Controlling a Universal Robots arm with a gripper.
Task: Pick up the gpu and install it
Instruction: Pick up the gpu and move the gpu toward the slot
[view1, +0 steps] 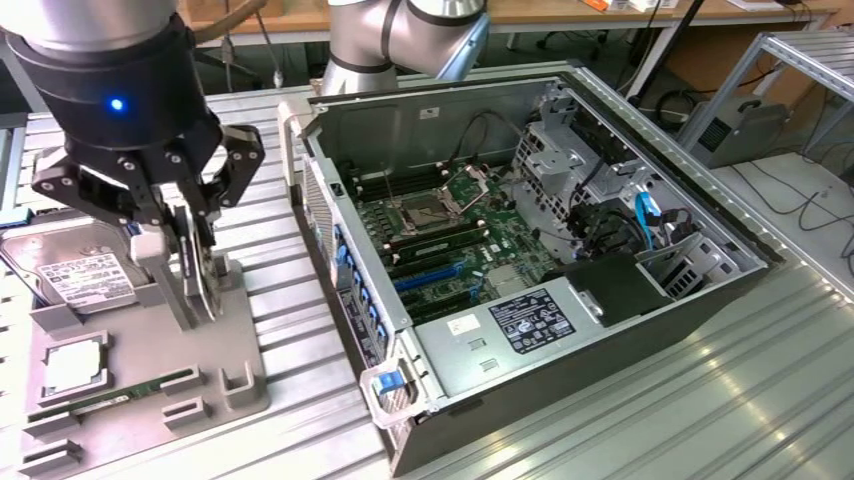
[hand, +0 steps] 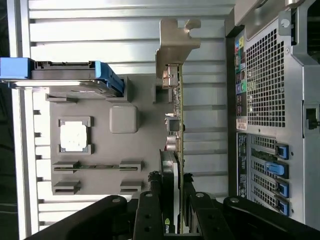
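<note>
Over the gray tray (view1: 234, 345) at the exterior view's left, the gripper (view1: 184, 235) clamps the graphics card (view1: 200, 275), which stands on edge in its holder. A straight upward pull, with no twisting, should free it without snagging the metal bracket (hand: 175, 45).

In the exterior view the fingers (view1: 220, 170) cover the upper part of the graphics card (view1: 200, 285). They also cover a corner of the hard drive (view1: 74, 275), which is cut short by the picture's edge on the exterior view's left. The arm (view1: 400, 40) runs out past the top edge. The print on the power supply label (view1: 531, 318) is too small to read. In the wrist view the clamped fingers hide the card's near end and are themselves cut off, as is the computer case (hand: 272, 75).
</note>
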